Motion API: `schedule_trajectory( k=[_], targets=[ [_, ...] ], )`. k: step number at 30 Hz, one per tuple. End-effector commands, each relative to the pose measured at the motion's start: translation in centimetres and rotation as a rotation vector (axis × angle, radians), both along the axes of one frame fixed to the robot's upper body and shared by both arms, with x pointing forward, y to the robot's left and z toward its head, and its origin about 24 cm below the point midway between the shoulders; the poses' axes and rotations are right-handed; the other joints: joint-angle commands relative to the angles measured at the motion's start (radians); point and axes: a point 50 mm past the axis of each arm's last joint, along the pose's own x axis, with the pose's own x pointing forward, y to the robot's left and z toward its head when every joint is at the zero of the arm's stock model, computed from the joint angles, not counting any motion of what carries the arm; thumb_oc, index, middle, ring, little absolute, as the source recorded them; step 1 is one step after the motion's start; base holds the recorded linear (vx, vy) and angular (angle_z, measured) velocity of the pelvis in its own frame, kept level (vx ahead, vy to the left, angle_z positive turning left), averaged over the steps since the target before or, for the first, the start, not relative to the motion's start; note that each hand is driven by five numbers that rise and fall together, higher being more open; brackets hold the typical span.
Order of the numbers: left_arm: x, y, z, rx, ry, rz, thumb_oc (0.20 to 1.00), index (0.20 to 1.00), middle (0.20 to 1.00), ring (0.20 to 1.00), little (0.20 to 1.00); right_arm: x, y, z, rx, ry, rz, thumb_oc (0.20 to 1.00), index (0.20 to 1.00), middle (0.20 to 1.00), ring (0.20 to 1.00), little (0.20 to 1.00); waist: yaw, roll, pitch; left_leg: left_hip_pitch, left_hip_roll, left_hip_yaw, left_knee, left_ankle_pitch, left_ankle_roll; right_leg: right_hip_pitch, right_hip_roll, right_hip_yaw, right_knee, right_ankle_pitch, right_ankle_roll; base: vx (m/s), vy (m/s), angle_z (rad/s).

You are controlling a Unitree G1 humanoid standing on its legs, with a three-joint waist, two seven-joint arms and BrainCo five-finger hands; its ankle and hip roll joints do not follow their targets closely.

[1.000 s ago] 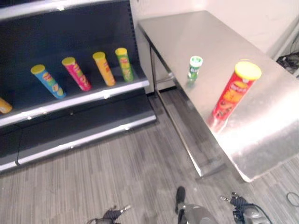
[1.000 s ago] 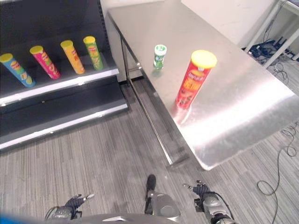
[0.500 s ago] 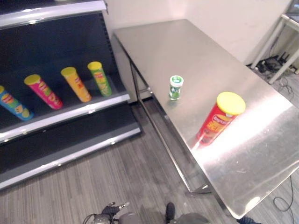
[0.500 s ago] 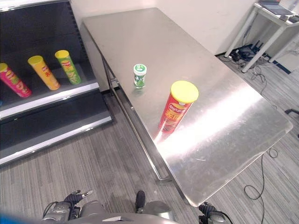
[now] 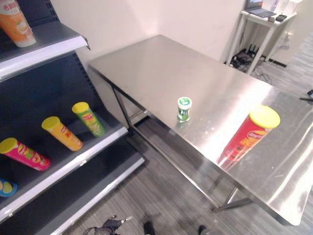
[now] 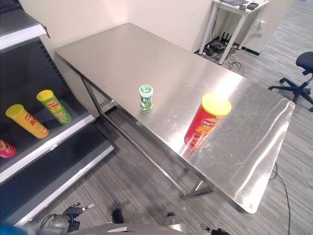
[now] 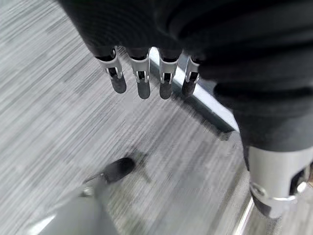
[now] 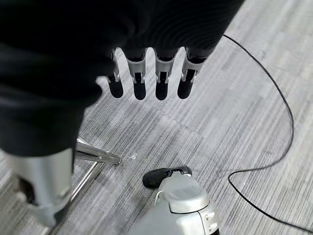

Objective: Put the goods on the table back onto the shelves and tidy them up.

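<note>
A tall red chip can with a yellow lid (image 5: 248,136) stands upright near the front right of the steel table (image 5: 161,68). A small green and white jar (image 5: 184,108) stands further left, close to the table's front edge. On the dark shelf (image 5: 73,164) to the left stand a green can (image 5: 88,119), an orange can (image 5: 62,133), a pink can (image 5: 24,153) and a blue can (image 5: 4,188). My left hand (image 7: 142,81) hangs over the floor with straight fingers, holding nothing. My right hand (image 8: 139,78) hangs the same way, empty, beside a table leg (image 8: 95,157).
An orange can (image 5: 16,22) stands on the upper shelf. A white side table (image 5: 261,17) with cables beneath it stands at the back right, and an office chair (image 6: 303,63) is at the far right. Grey striped floor lies between shelf and table.
The whole picture has swung towards the table and the right, so the camera moved. The cans and jar stay where they were. Both hands still hang low.
</note>
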Motion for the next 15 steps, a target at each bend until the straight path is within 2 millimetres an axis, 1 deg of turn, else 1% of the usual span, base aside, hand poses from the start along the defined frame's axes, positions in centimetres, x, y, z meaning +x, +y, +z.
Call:
schedule_trajectory(
  k=[1, 4, 6, 7, 9, 10, 12, 13, 14, 15],
  targets=[
    [0.0, 0.7, 0.3, 0.04, -0.011, -0.004, 1.0, 1.0, 1.0, 1.0, 1.0, 3.8, -3.1, 1.8, -0.092, -0.147, -0.086, 1.0, 1.0, 1.0, 1.0, 1.0, 0.001, 0.019, 0.006, 0.059, 0.029, -0.022, 0.012, -0.106, -0.036, -0.111, -0.038, 0.011, -0.001, 0.053, 0.074, -0.01, 0.147, -0.32],
    [-0.1, 0.9, 0.3, 0.041, -0.019, -0.003, 1.0, 1.0, 1.0, 1.0, 1.0, 4.3, -5.1, 2.9, -0.141, -0.231, -0.199, 1.0, 1.0, 1.0, 1.0, 1.0, -0.01, 0.014, 0.015, 0.069, 0.02, -0.002, 0.012, -0.115, -0.025, -0.137, -0.048, 0.02, 0.026, 0.074, 0.089, -0.02, 0.11, -0.27],
    [0.0, 0.9, 0.4, 0.039, -0.026, -0.009, 1.0, 1.0, 1.0, 1.0, 1.0, 4.0, -6.6, 3.7, -0.186, -0.254, -0.245, 1.0, 1.0, 1.0, 1.0, 1.0, -0.012, 0.011, 0.02, 0.074, 0.017, 0.008, 0.012, -0.121, -0.02, -0.148, -0.051, 0.01, 0.033, 0.079, 0.094, -0.02, 0.078, -0.27],
    [0.3, 1.1, 0.6, 0.04, -0.039, -0.016, 1.0, 1.0, 1.0, 1.0, 1.0, 2.9, -9.0, 4.8, -0.256, -0.258, -0.311, 1.0, 1.0, 1.0, 1.0, 1.0, -0.018, 0.004, 0.017, 0.076, 0.016, 0.011, 0.013, -0.124, -0.019, -0.146, -0.054, 0.002, 0.032, 0.086, 0.096, 0.0, 0.046, -0.24],
    [0.3, 1.0, 0.6, 0.04, -0.039, -0.017, 1.0, 1.0, 1.0, 1.0, 1.0, 2.9, -9.0, 4.9, -0.257, -0.258, -0.311, 1.0, 1.0, 1.0, 1.0, 1.0, -0.017, 0.005, 0.017, 0.077, 0.016, 0.011, 0.013, -0.125, -0.019, -0.145, -0.054, 0.002, 0.032, 0.086, 0.096, 0.01, 0.018, -0.15],
    [0.6, 1.1, 0.7, 0.039, -0.049, -0.026, 1.0, 1.0, 1.0, 1.0, 1.0, 1.6, -11.0, 5.9, -0.316, -0.254, -0.373, 1.0, 1.0, 1.0, 1.0, 1.0, -0.022, 0.0, 0.013, 0.076, 0.016, 0.008, 0.012, -0.126, -0.021, -0.138, -0.055, -0.009, 0.028, 0.084, 0.097, 0.03, 0.011, -0.09],
    [0.8, 1.0, 0.7, 0.04, -0.051, -0.038, 1.0, 1.0, 1.0, 1.0, 1.0, 0.3, -13.0, 7.2, -0.378, -0.255, -0.419, 1.0, 1.0, 1.0, 1.0, 1.0, -0.032, -0.01, 0.006, 0.079, 0.019, 0.005, 0.013, -0.13, -0.022, -0.131, -0.054, -0.015, 0.02, 0.079, 0.095, 0.04, 0.002, 0.09],
    [0.8, 1.0, 0.7, 0.039, -0.051, -0.039, 1.0, 1.0, 1.0, 1.0, 1.0, 0.2, -13.0, 7.2, -0.379, -0.255, -0.42, 1.0, 1.0, 1.0, 1.0, 1.0, -0.031, -0.008, 0.006, 0.079, 0.019, 0.004, 0.013, -0.13, -0.022, -0.129, -0.054, -0.016, 0.02, 0.079, 0.095, 0.05, -0.013, 0.16],
    [0.8, 0.7, 0.6, 0.034, -0.044, -0.054, 1.0, 1.0, 1.0, 1.0, 1.0, -0.6, -15.1, 9.0, -0.454, -0.281, -0.45, 1.0, 1.0, 1.0, 1.0, 1.0, -0.041, -0.018, -0.001, 0.084, 0.024, 0.005, 0.012, -0.131, -0.026, -0.123, -0.052, -0.02, 0.007, 0.079, 0.095, 0.04, -0.02, 0.06],
    [0.8, 0.5, 0.6, 0.032, -0.042, -0.061, 1.0, 1.0, 1.0, 1.0, 1.0, -0.8, -16.0, 10.0, -0.496, -0.297, -0.454, 1.0, 1.0, 1.0, 1.0, 1.0, -0.046, -0.023, -0.005, 0.087, 0.028, 0.007, 0.012, -0.132, -0.028, -0.119, -0.05, -0.022, -0.001, 0.08, 0.095, 0.05, -0.024, -0.01]
  ],
)
